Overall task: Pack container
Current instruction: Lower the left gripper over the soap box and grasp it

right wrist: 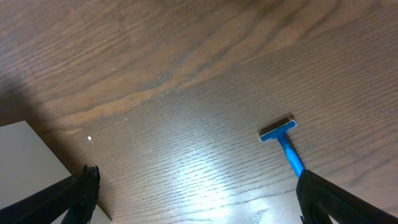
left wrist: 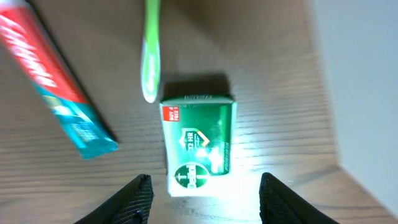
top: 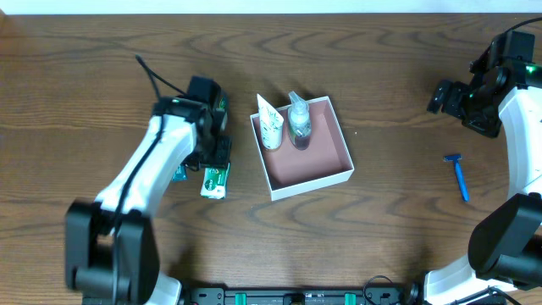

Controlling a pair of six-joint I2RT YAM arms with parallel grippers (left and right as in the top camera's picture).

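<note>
The container (top: 326, 161), a square white-walled box with a pinkish-brown inside, sits mid-table; a white tube (top: 270, 124) and a clear bottle (top: 299, 123) lie in its far end. My left gripper (top: 217, 157) is open just above a green-and-white soap box (top: 215, 180); in the left wrist view the soap box (left wrist: 198, 144) lies just ahead of the open fingers (left wrist: 202, 202). A red-and-teal toothpaste box (left wrist: 56, 87) and a green toothbrush (left wrist: 151, 50) lie beside it. My right gripper (top: 453, 97) is open at the far right, above the table; its fingers (right wrist: 199, 199) are empty.
A blue razor (top: 458, 176) lies on the wood at the right; it also shows in the right wrist view (right wrist: 285, 144). The container's white wall (left wrist: 360, 93) is on the right of the left wrist view.
</note>
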